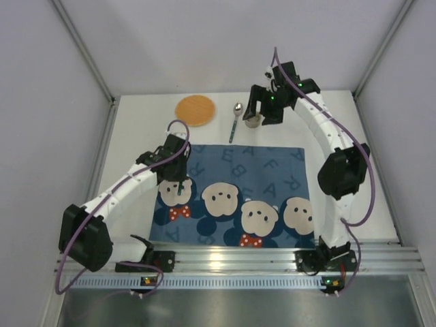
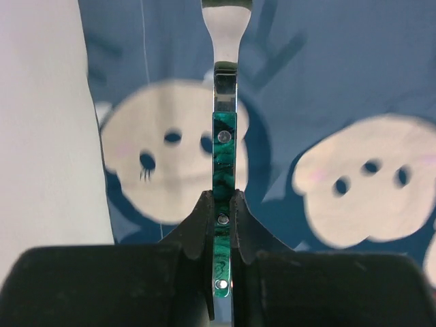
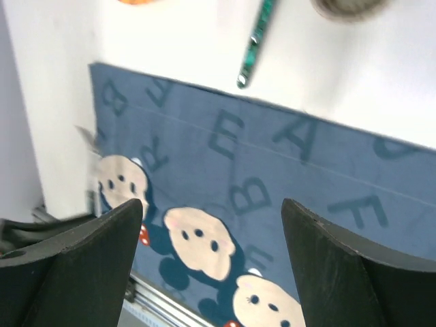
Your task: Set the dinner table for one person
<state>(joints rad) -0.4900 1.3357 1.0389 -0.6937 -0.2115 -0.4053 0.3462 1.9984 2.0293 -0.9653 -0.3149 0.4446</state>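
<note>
White tabletop [image 1: 133, 126], large, flat, aluminium rail along near edge, lies under both arms. Judged rigid, smooth, slippery: nothing to grip, only a surface to lay things on.

Dark blue bear-print fabric placemat [image 1: 272, 170] at near centre.

Left gripper [image 2: 223, 204] clamped on slim steel utensil [image 2: 224, 146] with marbled green riveted handle, above placemat's left part. Head cropped, fork or knife unclear. Likely stiff, light, slick; best held mid-handle.

Right gripper [image 3: 212, 208] jaws wide, empty, at far right near small round cup [image 1: 253, 122].

Green-handled spoon [image 1: 236, 119] and orange round disc [image 1: 195, 110] lie far, off placemat.
</note>
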